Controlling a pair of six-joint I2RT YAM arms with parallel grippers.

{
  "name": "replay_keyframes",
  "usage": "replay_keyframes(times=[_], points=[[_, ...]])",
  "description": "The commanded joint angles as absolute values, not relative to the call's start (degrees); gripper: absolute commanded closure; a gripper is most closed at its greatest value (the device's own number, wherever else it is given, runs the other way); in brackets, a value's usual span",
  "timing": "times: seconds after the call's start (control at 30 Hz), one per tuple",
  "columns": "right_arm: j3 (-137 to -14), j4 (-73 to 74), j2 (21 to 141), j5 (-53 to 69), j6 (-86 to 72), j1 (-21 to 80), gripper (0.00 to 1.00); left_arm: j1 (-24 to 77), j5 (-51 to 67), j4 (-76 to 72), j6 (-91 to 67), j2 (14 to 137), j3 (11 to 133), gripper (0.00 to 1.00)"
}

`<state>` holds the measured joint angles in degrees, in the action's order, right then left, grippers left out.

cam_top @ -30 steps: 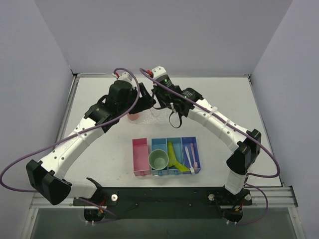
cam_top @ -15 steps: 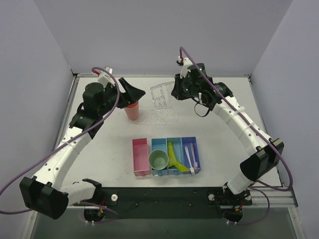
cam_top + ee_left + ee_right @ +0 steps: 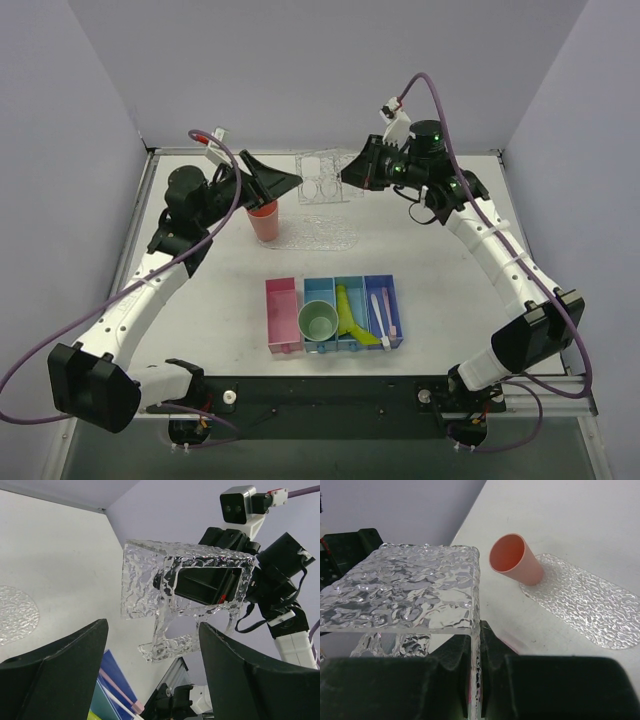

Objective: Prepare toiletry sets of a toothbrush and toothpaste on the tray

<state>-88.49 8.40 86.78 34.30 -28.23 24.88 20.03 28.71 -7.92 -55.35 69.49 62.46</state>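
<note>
White table [image 3: 190, 290], plain lilac walls [image 3: 300, 70] on 3 sides. Tray [image 3: 330, 236] lies flat mid-frame, just above the bins [image 3: 283, 300], long axis left-right; salmon cup [image 3: 264, 220] stands on its left end. Toothbrushes [image 3: 380, 315] in far-right blue bin, axis top-bottom of frame; head end can't tell. Toothpaste [image 3: 347, 312] in next bin left: one tube top-bottom, other slanting to lower right. R claw [image 3: 348, 173] clamps clear rack [image 3: 322, 182] in air, upper centre. L claw [image 3: 282, 184] spread wide, empty, just left of rack.

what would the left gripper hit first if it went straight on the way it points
Probably the small clear bumpy slotted plastic rack in the right gripper, dead ahead of the left gripper; depth unclear.
</note>
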Motion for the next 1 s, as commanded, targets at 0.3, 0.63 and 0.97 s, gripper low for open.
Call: replay_keyframes(times=[0.3,0.63,0.97], points=[[-87.9,-5.5,88.0,50.2,-37.0,23.6,1.00,19.8,33.4,-29.0,-69.1,72.8,62.1,0.34],[-87.5,-5.3,88.8,52.5,-37.4,23.3,1.00,19.8,34.1,-32.0,-72.2,72.9,60.4,0.52],[-87.7,-0.3,88.7,49.3,-33.2,23.2,0.87,19.8,35.3,-32.3,-72.6,72.9,59.3,1.00]])
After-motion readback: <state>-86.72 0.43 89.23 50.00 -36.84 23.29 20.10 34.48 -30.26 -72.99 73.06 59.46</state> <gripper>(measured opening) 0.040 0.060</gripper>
